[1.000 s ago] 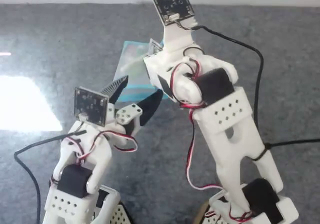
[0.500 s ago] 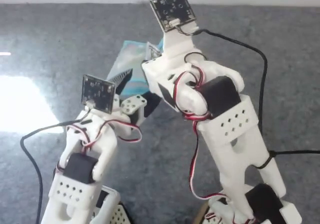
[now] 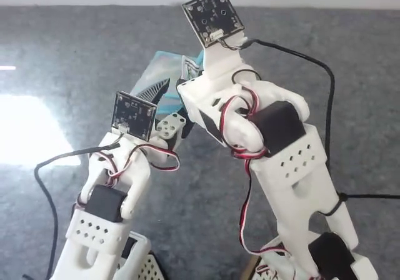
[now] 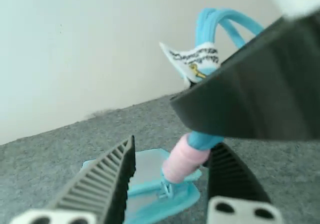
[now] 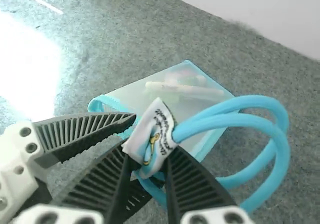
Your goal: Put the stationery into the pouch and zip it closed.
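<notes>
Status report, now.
Right gripper shut on blue cord loop. Left gripper open, fingers either side of pink piece by zip pull. Pouch hanging in the air, stationery inside. Grippers crowd each other.

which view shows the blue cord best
Right wrist view: the blue cord's full loop runs out of the right gripper. Left wrist view catches its top; the high view, a sliver behind an arm.
</notes>
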Controlling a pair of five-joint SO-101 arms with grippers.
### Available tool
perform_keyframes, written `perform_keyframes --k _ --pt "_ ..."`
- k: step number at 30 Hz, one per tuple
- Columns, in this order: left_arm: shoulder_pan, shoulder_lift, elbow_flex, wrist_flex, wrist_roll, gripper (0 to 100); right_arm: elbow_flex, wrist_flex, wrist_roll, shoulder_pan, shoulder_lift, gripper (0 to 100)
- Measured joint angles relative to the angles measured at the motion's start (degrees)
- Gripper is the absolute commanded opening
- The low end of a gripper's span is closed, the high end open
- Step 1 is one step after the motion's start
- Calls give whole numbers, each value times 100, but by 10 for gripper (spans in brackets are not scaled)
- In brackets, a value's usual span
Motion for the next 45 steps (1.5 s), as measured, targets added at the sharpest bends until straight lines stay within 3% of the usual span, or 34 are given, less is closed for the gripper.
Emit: perform_keyframes --k 12,21,28,35,39,45 --pt "352 0 0 -44 -431 57 0 264 35 -9 -308 20" --pt "360 53 -484 299 -431 45 -176 862 607 -9 -475 325" --pt "308 53 -589 308 -431 43 -167 1433 1020 -9 -738 329" --pt "316 53 -905 360 -132 10 404 1530 1679 -9 -2418 329" --pt "316 53 -1248 677 -88 10 2154 730 2031 -9 -2998 330" --pt "316 413 -1934 1178 -70 10 5477 -1987 2426 0 -3622 332"
